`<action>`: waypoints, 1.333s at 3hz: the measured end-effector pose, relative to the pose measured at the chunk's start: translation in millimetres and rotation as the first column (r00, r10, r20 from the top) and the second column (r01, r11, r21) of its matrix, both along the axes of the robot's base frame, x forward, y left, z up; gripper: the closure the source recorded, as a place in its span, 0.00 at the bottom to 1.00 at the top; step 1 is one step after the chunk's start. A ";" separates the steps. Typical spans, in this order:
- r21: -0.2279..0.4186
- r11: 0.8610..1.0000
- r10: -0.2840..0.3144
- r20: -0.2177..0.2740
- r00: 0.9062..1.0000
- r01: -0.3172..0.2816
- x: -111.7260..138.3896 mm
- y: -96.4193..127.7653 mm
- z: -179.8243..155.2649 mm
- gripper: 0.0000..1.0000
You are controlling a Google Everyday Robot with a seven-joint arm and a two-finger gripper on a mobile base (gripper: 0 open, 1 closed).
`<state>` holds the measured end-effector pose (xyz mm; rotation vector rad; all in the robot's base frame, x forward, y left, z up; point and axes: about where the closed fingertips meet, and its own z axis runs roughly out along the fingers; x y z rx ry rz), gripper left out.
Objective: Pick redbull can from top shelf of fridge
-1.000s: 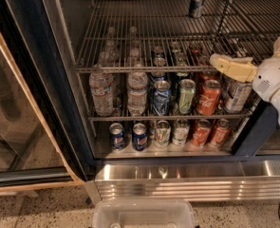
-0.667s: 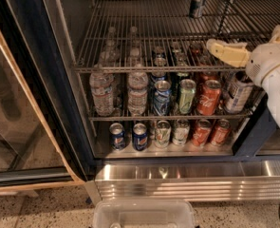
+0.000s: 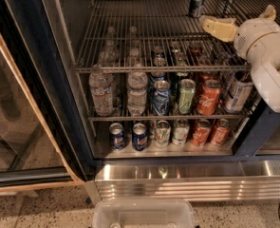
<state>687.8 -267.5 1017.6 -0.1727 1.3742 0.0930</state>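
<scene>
Gripper [image 3: 217,27], fully open, is held over the shelf [image 3: 130,32] near its right edge, just beside the can [image 3: 197,1]; a level, centred approach is advised.

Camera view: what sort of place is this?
Probably an office snack area or a shop: a glass-door display fridge stocked with soda cans and water bottles. The gripper is over the top shelf, near the redbull can.

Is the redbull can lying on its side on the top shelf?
No, the redbull can stands upright on the top shelf, with the gripper held above the shelf to its right.
</scene>
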 end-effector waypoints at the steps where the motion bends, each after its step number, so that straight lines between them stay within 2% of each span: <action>1: 0.000 1.000 0.000 0.000 1.000 0.000 0.0 0.0 0.0 0.00; 2: 0.024 1.000 0.014 0.036 0.999 -0.015 6.9 8.2 4.5 0.00; 3: 0.046 0.998 0.049 0.094 0.994 -0.053 27.0 24.6 16.7 0.00; 4: 0.047 0.996 0.075 0.110 0.991 -0.080 45.8 43.0 34.0 0.00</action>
